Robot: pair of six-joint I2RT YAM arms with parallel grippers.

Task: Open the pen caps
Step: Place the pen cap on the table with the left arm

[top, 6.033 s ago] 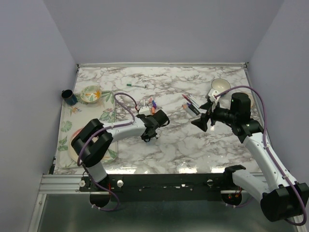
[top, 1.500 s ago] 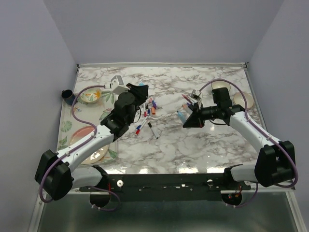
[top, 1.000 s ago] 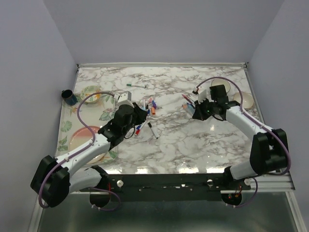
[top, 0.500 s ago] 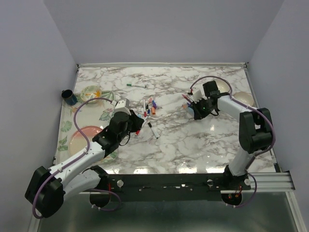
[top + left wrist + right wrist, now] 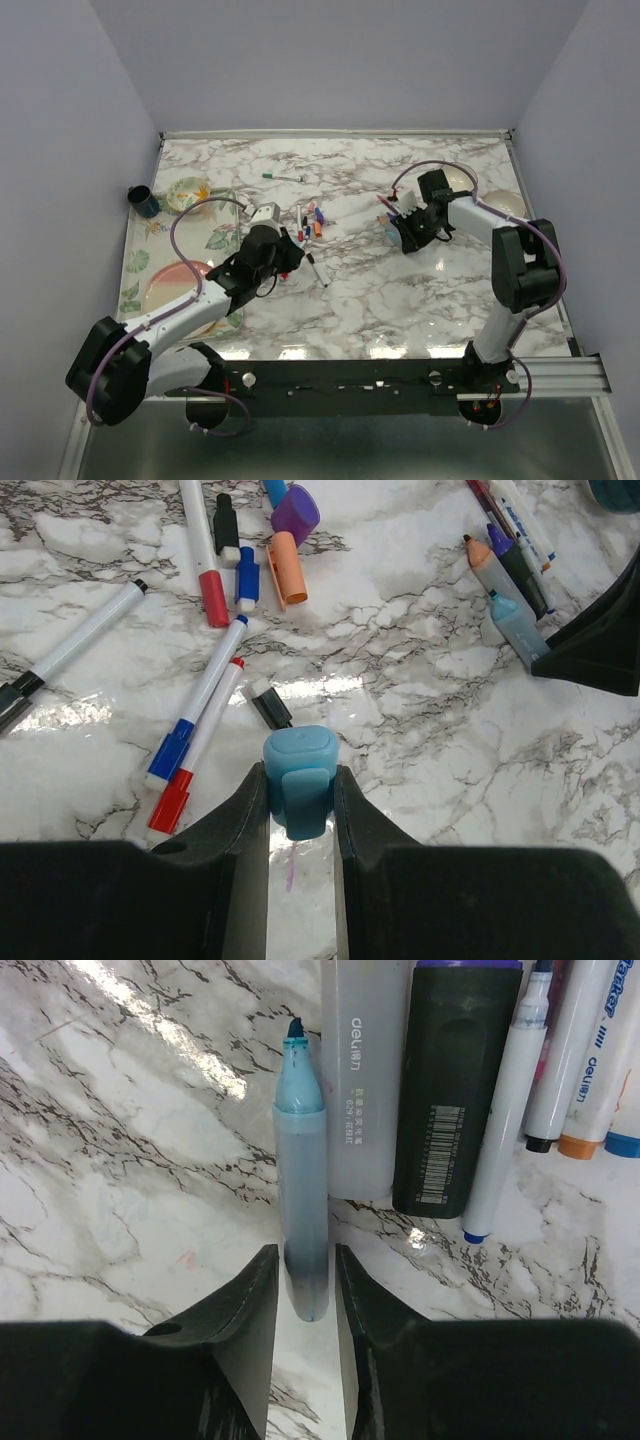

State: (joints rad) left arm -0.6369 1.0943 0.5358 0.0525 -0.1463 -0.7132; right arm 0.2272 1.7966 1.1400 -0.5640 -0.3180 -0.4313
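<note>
Our left claw is pinched shut on a light-blue cap over the table. Our right claw straddles the uncapped teal pen, which lies flat; we cannot tell whether it grips. A slipped cap could roll among the loose pens, and dragging the bare tip could smear ink.

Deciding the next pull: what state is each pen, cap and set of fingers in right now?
Light blue cap: off its pen, clamped between left fingers.
Light blue highlighter: uncapped, nib bare, lying flat between right fingers; grip unclear.
Blue-capped white pen: cap on, lying flat.
Red-capped white pen: cap on, lying flat.
Orange cap: off, lying loose.
</note>
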